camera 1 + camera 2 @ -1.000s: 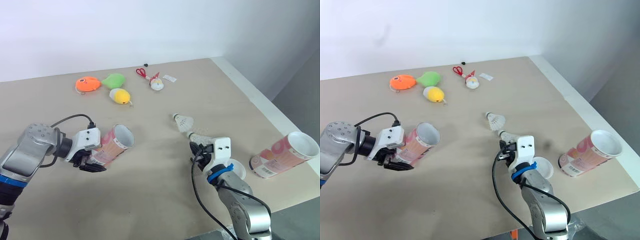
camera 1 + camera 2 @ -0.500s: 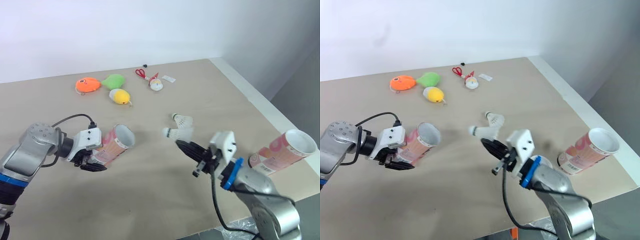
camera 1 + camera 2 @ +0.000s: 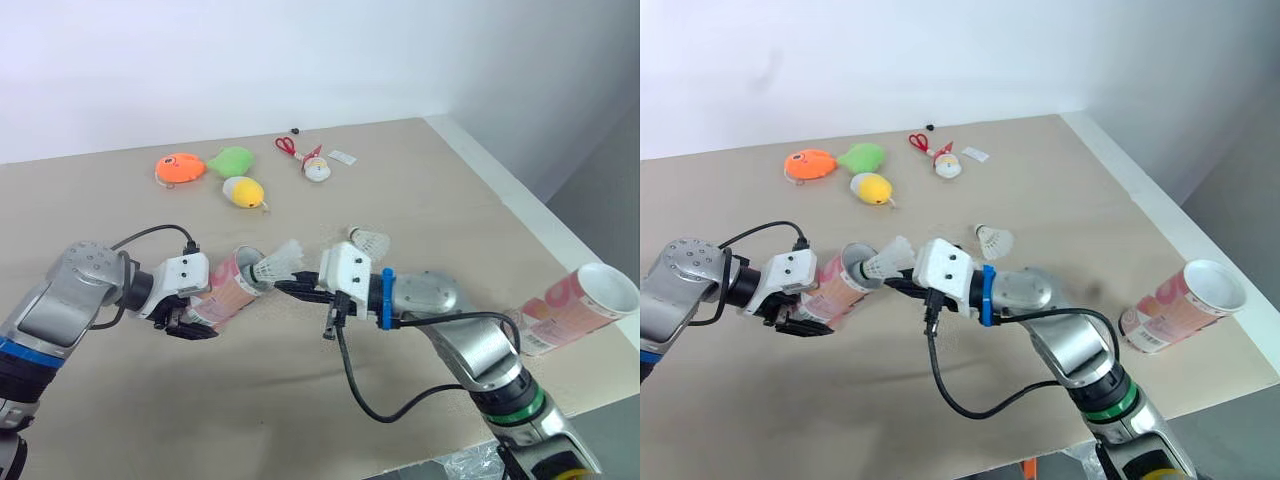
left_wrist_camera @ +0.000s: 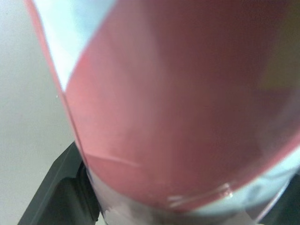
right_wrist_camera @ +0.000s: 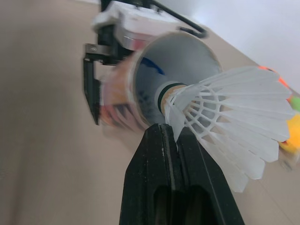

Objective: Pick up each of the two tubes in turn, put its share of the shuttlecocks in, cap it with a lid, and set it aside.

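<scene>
- We find no brand or wording we can read on either tube; the print is too small or too blurred to make out.
- The tube (image 3: 232, 290) in hand is pink and white outside, with a pale inner wall and a round open mouth. In the left wrist view its pink side sits very close.
- The left claw (image 3: 196, 318) is clamped around the lower part of this tube, which tilts with its mouth toward the right arm.
- The right claw (image 3: 285, 287) is pinched narrow on a shuttlecock (image 3: 278, 262), gripping the edge of its skirt near the base.
- That shuttlecock has white feathers and a dark band above a white cork. The cork is at the tube's mouth and the feathers fan away from it.
- A second shuttlecock (image 3: 370, 241) lies on the bench (image 3: 430, 190), just behind the right arm.
- The second tube (image 3: 580, 305), also pink and white with a pale label patch, stands upright near the bench's right edge, mouth open.
- Far across the bench are an orange toy (image 3: 180, 166), a green toy (image 3: 230, 160), a yellow toy (image 3: 242, 191) and red scissors (image 3: 286, 146).
</scene>
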`<state>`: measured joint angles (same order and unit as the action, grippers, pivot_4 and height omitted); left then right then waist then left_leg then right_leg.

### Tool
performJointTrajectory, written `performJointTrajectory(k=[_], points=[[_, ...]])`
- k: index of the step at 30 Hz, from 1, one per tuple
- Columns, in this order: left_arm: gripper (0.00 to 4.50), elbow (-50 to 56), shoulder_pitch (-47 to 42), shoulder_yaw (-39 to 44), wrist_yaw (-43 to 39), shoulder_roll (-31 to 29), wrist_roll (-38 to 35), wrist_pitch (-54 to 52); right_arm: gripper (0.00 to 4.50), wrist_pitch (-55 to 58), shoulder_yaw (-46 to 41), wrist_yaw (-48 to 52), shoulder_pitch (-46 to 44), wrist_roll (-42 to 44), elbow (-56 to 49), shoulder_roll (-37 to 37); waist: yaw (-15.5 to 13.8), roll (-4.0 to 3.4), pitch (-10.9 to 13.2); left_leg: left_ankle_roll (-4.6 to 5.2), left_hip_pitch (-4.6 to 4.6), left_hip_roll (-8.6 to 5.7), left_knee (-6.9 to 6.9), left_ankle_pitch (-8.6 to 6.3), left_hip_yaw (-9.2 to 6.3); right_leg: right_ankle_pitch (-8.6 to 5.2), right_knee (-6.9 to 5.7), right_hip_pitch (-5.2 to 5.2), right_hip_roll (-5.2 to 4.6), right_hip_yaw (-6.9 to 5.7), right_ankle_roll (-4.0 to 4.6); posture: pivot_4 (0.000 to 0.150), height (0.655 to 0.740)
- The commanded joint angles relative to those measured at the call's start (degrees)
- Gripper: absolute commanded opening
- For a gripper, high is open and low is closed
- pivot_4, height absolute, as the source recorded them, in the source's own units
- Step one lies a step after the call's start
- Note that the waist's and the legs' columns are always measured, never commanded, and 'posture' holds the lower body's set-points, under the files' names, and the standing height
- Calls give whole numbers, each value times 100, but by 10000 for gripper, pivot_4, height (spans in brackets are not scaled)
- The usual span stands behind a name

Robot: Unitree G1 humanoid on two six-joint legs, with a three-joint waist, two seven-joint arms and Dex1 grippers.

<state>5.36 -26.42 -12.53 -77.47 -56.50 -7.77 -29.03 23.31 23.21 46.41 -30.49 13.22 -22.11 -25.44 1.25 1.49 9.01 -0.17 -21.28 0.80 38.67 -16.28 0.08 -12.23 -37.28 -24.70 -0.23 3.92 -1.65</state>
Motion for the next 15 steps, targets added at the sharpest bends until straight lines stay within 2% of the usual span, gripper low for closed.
performJointTrajectory(k=[1,3,4,8,10,15], points=[[33438,25,-21,-31,133,66,57,-32,6841,29,-29,61,-83,93,-114,140,0,0,0,0,0,0,0,0,0,0,0,0,0,0,0,1500,7400],[33438,42,-23,-27,137,69,52,-44,13116,148,-156,-49,32,247,-235,275,0,0,0,0,1,0,0,0,0,0,0,0,1,0,1,1500,7400],[33438,39,-30,-30,137,72,56,-41,18683,192,-284,-188,179,318,-338,361,-1,0,0,0,1,0,0,0,-1,0,0,0,1,-1,1,1500,7400],[33438,14,-45,-20,132,69,56,-20,34081,299,-829,-774,898,459,-787,558,-11,0,0,0,-2,0,-2,0,-6,-3,0,1,-1,-5,3,1500,7400],[33438,9,-50,-20,139,70,63,-14,44424,263,-1192,-1192,1297,460,-953,711,-9,0,0,0,-6,-2,-1,0,-7,-5,0,-2,-4,-5,1,1500,7400],[33438,20,-71,-27,183,106,52,-43,44783,-245,-1730,-2717,2397,-818,-670,846,-7,1,0,-5,-8,-10,2,3,-4,-1,1,-1,-13,-1,-7,1500,7400]])
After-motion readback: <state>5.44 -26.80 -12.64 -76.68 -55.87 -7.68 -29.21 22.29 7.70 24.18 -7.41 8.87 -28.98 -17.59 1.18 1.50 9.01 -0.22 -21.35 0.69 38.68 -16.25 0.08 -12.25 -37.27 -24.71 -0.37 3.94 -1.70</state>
